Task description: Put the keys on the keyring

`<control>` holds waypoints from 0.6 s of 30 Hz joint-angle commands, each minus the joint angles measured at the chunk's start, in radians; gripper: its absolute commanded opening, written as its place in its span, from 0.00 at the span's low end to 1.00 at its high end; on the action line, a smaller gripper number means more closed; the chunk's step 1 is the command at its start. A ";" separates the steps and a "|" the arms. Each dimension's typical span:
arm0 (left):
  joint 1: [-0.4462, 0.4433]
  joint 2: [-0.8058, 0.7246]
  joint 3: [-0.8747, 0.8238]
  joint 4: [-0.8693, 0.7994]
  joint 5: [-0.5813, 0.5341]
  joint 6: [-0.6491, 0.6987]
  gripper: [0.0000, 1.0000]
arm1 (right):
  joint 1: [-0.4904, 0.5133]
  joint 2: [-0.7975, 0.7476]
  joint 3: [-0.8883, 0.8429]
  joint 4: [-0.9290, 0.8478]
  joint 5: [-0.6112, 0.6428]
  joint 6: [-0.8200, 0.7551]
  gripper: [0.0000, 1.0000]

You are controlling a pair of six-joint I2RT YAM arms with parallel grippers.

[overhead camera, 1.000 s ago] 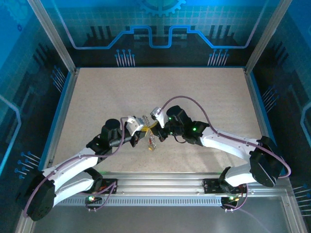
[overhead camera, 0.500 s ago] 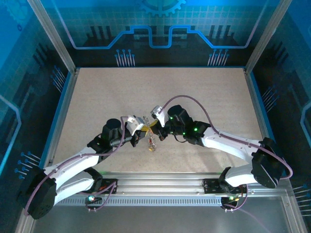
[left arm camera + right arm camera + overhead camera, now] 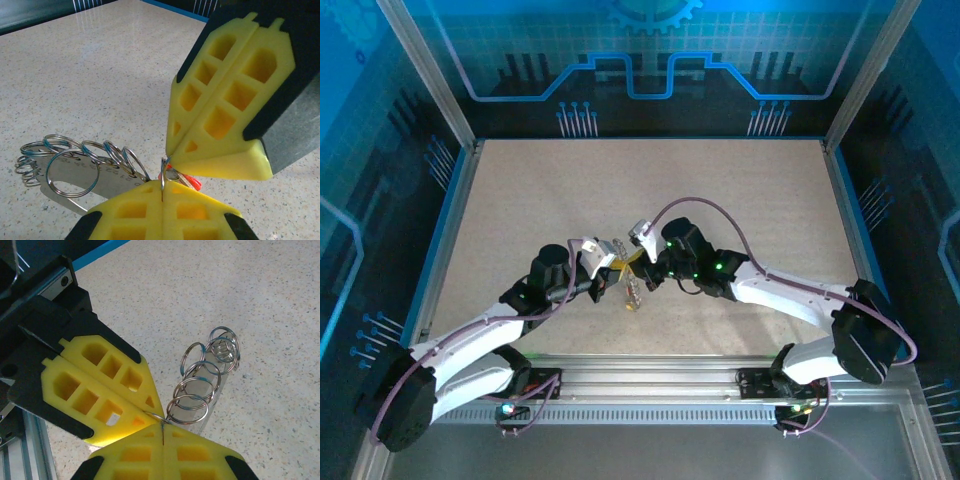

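Noted: left gripper pinched shut on end loop of silvery chain-like metal keyring; right gripper meets left gripper tip-to-tip, clamped on same loop (probably to spread it). Small red-headed key tucked beside left gripper; spare loops hang from a metal strip.

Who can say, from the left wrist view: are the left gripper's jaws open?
No: the left gripper is shut tight, with a thin ring pinched in its seam.
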 commanded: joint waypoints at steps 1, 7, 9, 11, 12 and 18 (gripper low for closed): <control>0.000 -0.020 0.013 0.048 0.020 0.000 0.00 | 0.011 0.009 0.028 -0.006 0.015 0.000 0.00; 0.000 -0.008 0.015 0.052 0.029 0.003 0.00 | 0.011 -0.002 0.026 0.005 0.015 -0.001 0.00; 0.001 -0.006 0.016 0.055 0.030 0.003 0.00 | 0.011 -0.007 0.022 0.012 0.020 0.003 0.00; 0.000 -0.004 0.016 0.054 0.032 0.003 0.00 | 0.011 -0.009 0.022 0.015 0.025 0.005 0.00; 0.000 -0.004 0.015 0.052 0.031 0.004 0.00 | 0.011 -0.010 0.023 0.014 0.028 0.007 0.00; 0.001 0.007 0.012 0.044 0.030 0.018 0.00 | 0.011 -0.007 0.032 0.008 0.051 0.014 0.00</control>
